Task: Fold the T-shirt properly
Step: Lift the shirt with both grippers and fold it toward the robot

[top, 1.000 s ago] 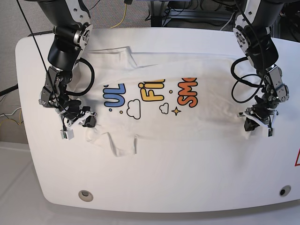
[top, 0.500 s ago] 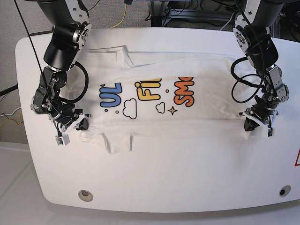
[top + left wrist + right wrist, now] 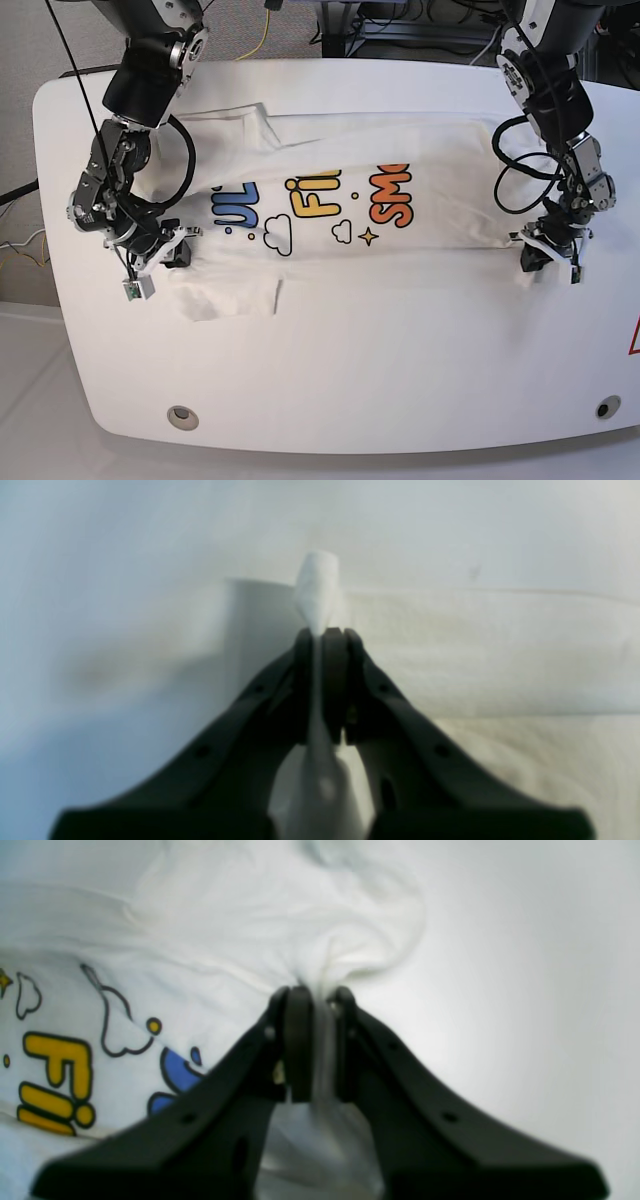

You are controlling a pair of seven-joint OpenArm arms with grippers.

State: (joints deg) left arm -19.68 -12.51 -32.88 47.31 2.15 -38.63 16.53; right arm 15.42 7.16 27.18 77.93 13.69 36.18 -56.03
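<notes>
Black tool on bunched white T-shirt

The T-shirt is white and lies spread sideways across the tabletop, its far long edge folded over itself so the print is cut off: blue "UL", yellow "FI" and orange "SM" letters show, with outlined clouds and a small star beneath. The right gripper pinches a bunched pleat of cloth at the sleeve end; from there one short sleeve lies flat just in front of it, and another beyond it at the far edge. The left gripper pinches a thin fold of the hem corner, with a small white tip poking out past its fingertips.
</notes>
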